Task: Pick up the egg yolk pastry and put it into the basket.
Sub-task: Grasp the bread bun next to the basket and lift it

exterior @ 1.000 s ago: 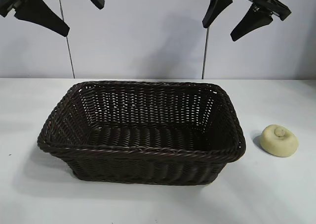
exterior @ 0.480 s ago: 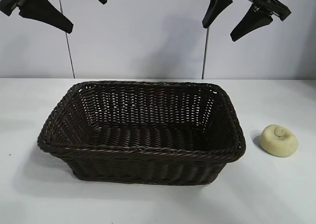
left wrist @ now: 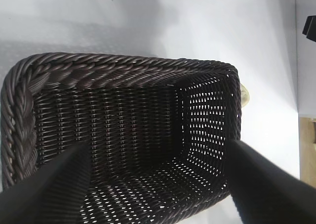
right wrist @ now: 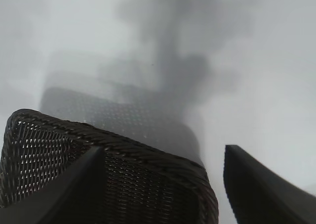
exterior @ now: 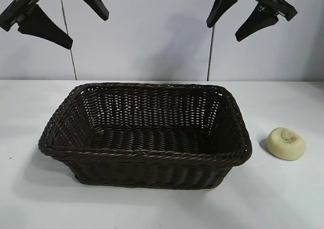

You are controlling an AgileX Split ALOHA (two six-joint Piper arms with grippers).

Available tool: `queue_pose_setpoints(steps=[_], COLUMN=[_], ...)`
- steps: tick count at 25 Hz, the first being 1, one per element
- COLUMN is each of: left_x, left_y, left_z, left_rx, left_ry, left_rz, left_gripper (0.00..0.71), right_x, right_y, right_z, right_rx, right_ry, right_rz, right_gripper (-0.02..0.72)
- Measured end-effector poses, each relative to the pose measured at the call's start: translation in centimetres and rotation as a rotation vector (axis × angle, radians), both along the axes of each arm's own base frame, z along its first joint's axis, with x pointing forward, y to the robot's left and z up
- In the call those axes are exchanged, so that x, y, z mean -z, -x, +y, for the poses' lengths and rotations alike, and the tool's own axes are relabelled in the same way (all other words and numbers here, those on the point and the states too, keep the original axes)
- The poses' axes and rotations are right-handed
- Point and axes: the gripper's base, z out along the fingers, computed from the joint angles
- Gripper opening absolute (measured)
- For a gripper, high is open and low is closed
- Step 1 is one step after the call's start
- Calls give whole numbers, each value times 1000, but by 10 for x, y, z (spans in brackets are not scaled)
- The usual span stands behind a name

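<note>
Table point(exterior: 162, 209): white, matte surface; bears the basket and the pastry, both standing free of each other.

Basket point(exterior: 147, 155): large, rectangular, dark brown woven wicker; braided rim, sides sloping inward to a flat base. Sits at the middle of the table, long side toward the exterior camera. Interior holds nothing. From the left wrist view the basket point(left wrist: 123, 75) shows its thick plaited rim and open-weave walls, light passing through the gaps. From the right wrist view one corner of the basket point(right wrist: 163, 169) rises between the fingers.

Egg yolk pastry point(exterior: 286, 143): small, round, pale yellow-cream; flattened dome with a small knob on top. Lies on the table just beside the basket's right-hand end, outside it, not touching the rim. Nothing lies on or against it. In the left wrist view only a pale sliver of the egg yolk pastry point(left wrist: 244, 95) shows past the basket's far wall.

Left gripper point(exterior: 66, 16): black, hangs high above the table near the basket's left end; jaws spread wide, holding nothing.

Right gripper point(exterior: 235, 17): black, hangs high over the basket's right end, well above the pastry; jaws likewise apart and empty.

Backdrop point(exterior: 152, 37): plain pale wall behind the table, crossed by two thin dark vertical lines.
</note>
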Motion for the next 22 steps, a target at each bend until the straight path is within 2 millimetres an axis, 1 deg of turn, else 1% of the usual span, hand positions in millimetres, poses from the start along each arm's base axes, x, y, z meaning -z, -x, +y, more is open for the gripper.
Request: queue_pose_setpoints(steps=[6, 12, 18, 20, 22], left_x=[2, 3, 4, 4, 4], left_y=[-1, -1, 0, 0, 0], left_z=[3, 4, 5, 5, 5], left_rx=[6, 11, 24, 25, 26], left_ry=[-42, -63, -88, -88, -89], left_rz=[-15, -20, -16, -14, -13], left_gripper=[549, 549, 549, 549, 549], right_x=[0, 4, 10, 11, 11], right_y=[0, 5, 14, 15, 14], right_z=[0, -4, -13, -16, -24], right_rx=[-3, -36, -76, -77, -60], right_ry=[3, 74, 192, 199, 198], right_rz=[5, 53, 144, 164, 171], right_gripper=[494, 494, 494, 494, 494])
